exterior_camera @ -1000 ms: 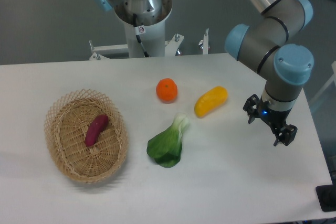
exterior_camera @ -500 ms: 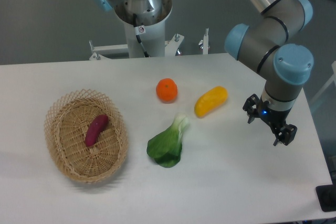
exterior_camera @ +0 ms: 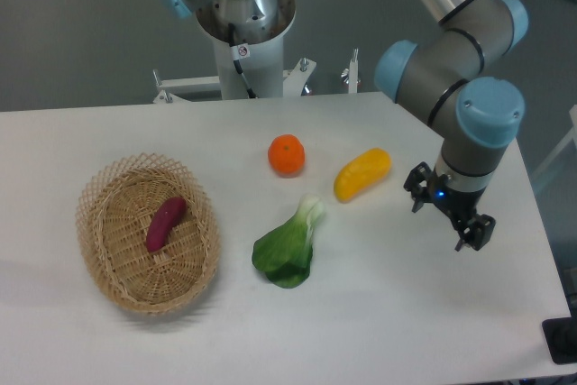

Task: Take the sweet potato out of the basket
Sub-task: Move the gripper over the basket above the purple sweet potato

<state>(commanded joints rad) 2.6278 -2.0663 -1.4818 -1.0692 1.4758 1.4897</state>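
The sweet potato (exterior_camera: 165, 222), a small reddish-purple tuber, lies inside the oval tan wicker basket (exterior_camera: 99, 263) at the left of the table. My gripper (exterior_camera: 446, 216) hangs above the right side of the table, far to the right of the basket. Its fingers are spread apart and hold nothing.
A round orange (exterior_camera: 287, 154) sits mid-table. A yellow-orange oblong fruit (exterior_camera: 361, 174) lies just left of the gripper. A green leafy vegetable (exterior_camera: 290, 247) lies between the basket and the gripper. The arm's base (exterior_camera: 243, 15) stands at the back.
The gripper and wrist have shifted a little to the left, toward the yellow fruit. The objects on the table have not moved.
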